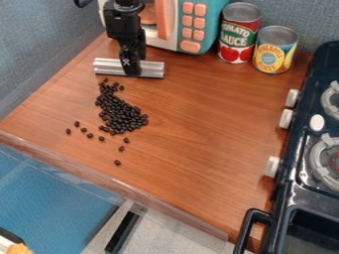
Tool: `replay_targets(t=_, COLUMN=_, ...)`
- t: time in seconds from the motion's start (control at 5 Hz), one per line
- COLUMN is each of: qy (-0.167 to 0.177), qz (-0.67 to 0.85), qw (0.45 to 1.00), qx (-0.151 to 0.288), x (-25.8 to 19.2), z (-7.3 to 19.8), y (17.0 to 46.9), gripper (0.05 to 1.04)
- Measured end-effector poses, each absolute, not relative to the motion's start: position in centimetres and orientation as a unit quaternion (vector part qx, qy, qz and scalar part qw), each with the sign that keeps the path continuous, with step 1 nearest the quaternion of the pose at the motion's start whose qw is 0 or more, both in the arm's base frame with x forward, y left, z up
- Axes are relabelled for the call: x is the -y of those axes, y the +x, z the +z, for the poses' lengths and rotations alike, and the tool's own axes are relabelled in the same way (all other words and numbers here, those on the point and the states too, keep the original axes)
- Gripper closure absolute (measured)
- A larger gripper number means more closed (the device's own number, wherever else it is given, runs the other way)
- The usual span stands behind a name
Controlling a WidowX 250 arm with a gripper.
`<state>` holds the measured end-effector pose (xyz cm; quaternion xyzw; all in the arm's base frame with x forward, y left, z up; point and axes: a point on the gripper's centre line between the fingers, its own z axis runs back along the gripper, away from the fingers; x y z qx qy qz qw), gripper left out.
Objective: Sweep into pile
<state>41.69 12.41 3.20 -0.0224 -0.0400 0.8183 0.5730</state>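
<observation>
Holding: one black gripper, its fingers closed on the middle of a silver ridged bar; the bar sticks out to both sides of them.
Dark beans: a heap of many, too crowded to count, on the wooden counter, starting just below the fingers in the view and trailing down from them, widest at its lower part.
Strays: eight loose beans, on the side of the heap away from the fingers — some lower left of it, some straight below.
Toy microwave: one, teal and cream with orange buttons, right behind the fingers — the nearest obstacle on that side.
Cans: two, right of the fingers and past the microwave; a red-and-green one and, just beside it, a yellow-and-blue one.
Stove: one, dark, well apart from the fingers to the right; three white knobs jut toward the counter, and two burners show in part.
Handle: one, black, on the stove's near side, far below and right of the fingers.
</observation>
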Motion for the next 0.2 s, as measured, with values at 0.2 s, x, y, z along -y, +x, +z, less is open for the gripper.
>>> replay_targets(t=0.2, qy=-0.028, qz=0.82, qw=0.57, qx=0.042, x=-12.81, z=3.93, y=42.0, gripper=0.073)
